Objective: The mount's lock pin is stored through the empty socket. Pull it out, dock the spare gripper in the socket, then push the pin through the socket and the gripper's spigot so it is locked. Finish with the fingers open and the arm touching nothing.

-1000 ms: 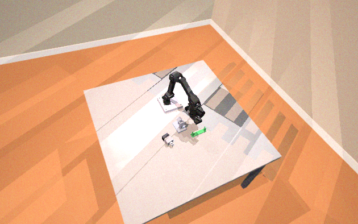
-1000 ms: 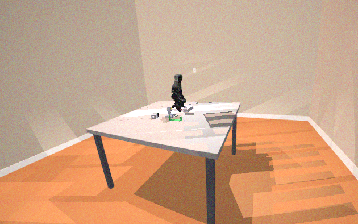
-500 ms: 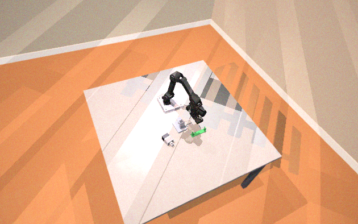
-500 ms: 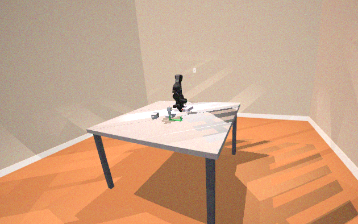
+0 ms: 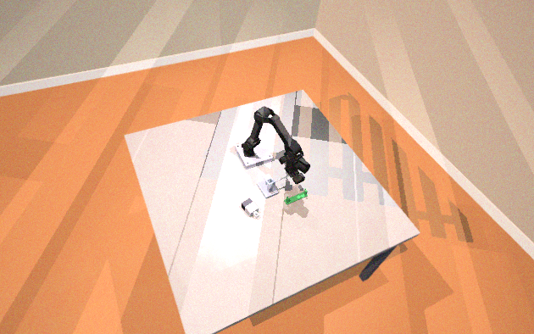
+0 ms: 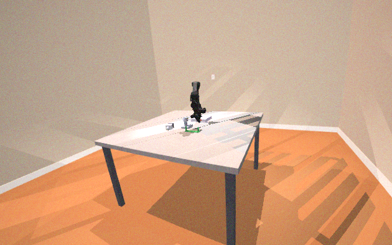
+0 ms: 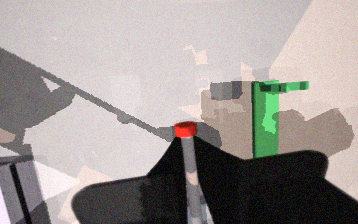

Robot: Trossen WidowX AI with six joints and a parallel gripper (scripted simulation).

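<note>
My gripper is shut on the lock pin. Its red head sticks out beyond the fingers, and its shaft runs back between them. The mount stands on the table beside the gripper, with its upright socket. The gripper is on the socket's right side in the top view. Whether the pin's tip is clear of the socket cannot be told. The spare gripper, a small white and dark block, lies on the table apart from the mount.
A green bracket with raised ends lies close to the mount and below the gripper in the top view. The arm's white base plate is behind the mount. Strong light and shadow stripes cross the table.
</note>
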